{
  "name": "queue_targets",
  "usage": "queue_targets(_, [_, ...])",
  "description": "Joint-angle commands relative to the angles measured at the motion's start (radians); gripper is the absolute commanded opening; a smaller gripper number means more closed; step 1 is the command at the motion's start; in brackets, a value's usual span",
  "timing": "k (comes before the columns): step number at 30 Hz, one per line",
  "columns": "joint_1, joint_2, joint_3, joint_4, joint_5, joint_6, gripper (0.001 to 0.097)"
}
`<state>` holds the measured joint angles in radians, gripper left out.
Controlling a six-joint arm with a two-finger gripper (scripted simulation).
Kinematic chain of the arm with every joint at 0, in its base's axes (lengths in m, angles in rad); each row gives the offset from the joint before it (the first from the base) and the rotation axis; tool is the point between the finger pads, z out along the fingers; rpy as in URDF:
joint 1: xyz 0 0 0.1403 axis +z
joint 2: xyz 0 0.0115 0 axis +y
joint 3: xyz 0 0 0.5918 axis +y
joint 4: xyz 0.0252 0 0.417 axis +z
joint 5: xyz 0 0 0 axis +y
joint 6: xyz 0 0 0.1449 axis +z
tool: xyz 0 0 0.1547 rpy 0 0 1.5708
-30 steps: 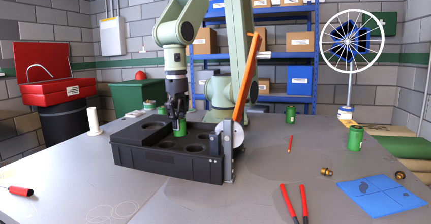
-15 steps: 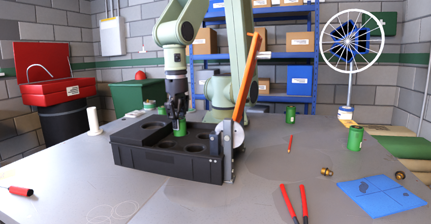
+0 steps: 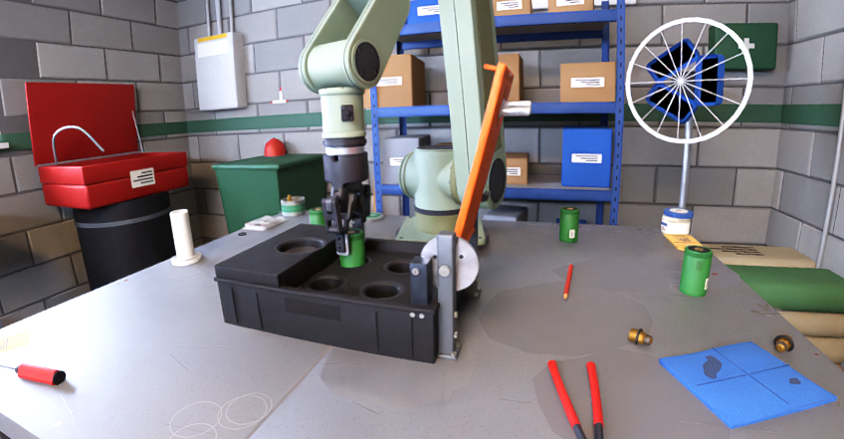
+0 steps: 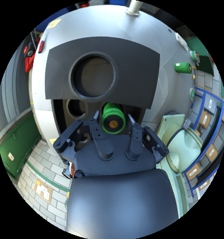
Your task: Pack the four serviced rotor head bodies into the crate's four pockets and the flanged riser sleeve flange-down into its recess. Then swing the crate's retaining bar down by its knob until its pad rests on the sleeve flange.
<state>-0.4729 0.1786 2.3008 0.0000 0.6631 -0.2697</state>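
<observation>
A green rotor head body (image 3: pixel 353 249) (image 4: pixel 112 119) stands upright in a far pocket of the black crate (image 3: pixel 331 290), with my open gripper (image 3: pixel 345 238) (image 4: pixel 113 124) still around its top. Three other pockets (image 3: pixel 379 290) are empty. The round recess (image 3: pixel 299 246) (image 4: pixel 93 76) on the raised block is empty. The white flanged sleeve (image 3: pixel 183 238) (image 4: pixel 134 6) stands on the table left of the crate. The orange retaining bar (image 3: pixel 484 150) stands raised, its knob (image 3: pixel 514 108) near the top. More green bodies stand on the table: one (image 3: pixel 568 224) behind, one (image 3: pixel 695 271) to the right, one (image 3: pixel 316 216) (image 4: pixel 183 67) behind the crate.
The bar's hinge bracket (image 3: pixel 449 269) stands at the crate's right end. A red pencil (image 3: pixel 567 281), red-handled pliers (image 3: pixel 574 399), brass fittings (image 3: pixel 639 336) and a blue cloth (image 3: pixel 746 383) lie on the right of the table. A red screwdriver (image 3: pixel 40 374) lies at front left.
</observation>
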Motion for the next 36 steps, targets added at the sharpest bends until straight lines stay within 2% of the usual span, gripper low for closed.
queue_targets(1, [0.0, 0.0, -0.001, 0.0, 0.0, 0.0, 0.065])
queue_targets(17, [0.0, -0.005, -0.004, 0.0, 0.008, 0.0, 0.065])
queue_targets(28, [0.0, -0.05, -0.04, 0.0, 0.089, 0.0, 0.065])
queue_targets(34, [0.0, -0.056, -0.045, 0.0, 0.1, 0.0, 0.065])
queue_targets(36, [0.0, -0.083, -0.069, 0.0, 0.15, 0.0, 0.065])
